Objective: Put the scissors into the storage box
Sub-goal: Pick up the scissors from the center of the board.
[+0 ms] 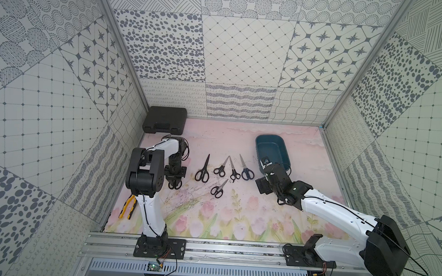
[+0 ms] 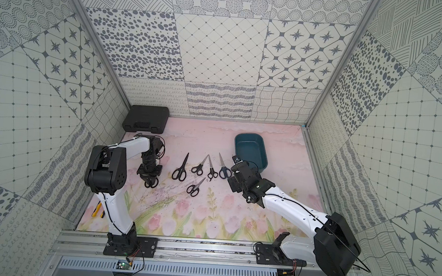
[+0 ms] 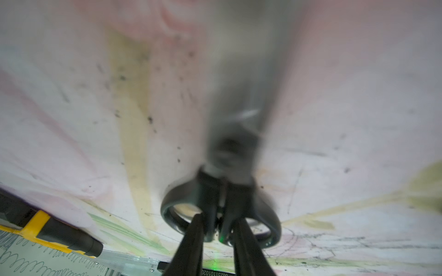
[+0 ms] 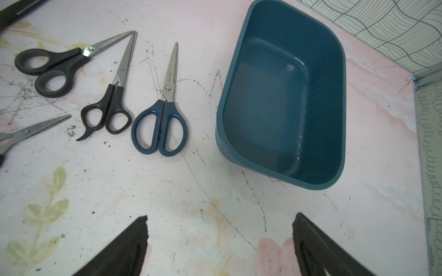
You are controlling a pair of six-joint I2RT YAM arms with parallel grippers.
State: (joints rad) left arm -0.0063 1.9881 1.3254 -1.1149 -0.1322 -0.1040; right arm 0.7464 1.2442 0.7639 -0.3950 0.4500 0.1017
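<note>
Although the left wrist view is blurred, it shows the left gripper [image 3: 218, 217] drawn almost closed. One finger sits in each loop of the held scissors [image 3: 168, 210], and the inner handle bars are pinched between them. This pair's long axis runs straight away from the camera, blades leading, over the mat [image 3: 334, 95]. I cannot tell whether it is clear of the mat. Yellow-handled pliers [image 3: 59, 234] lie near the mat's edge.

In the right wrist view, the right gripper [image 4: 220, 216] has its jaws spread wide over bare mat and grips nothing. Ahead of it, the blue-handled scissors [image 4: 165, 119] lie flat beside the storage box [image 4: 320, 119], not touching it. Their tip points away from the gripper, and their axis is roughly parallel to the box's. Beyond them, the hooked small pair [image 4: 112, 102] and the wide-loop small pair [image 4: 55, 64] form a V, tips meeting. Only the blades of the third small pair [image 4: 31, 130] show.

In both top views, the held scissors show only their loops, which face the front rail; the blades are hidden under the left gripper. Just to their right, the all-black scissors [image 1: 202, 169] lie nearly front-to-back, tips toward the back wall. The third small pair lies nearer the front on a diagonal, tip toward the back right. The storage box stands on the right half of the mat, long axis roughly front-to-back, with the right gripper at its near end. Every pair is outside the box. A black case [image 1: 164, 119] sits in the back left corner.
</note>
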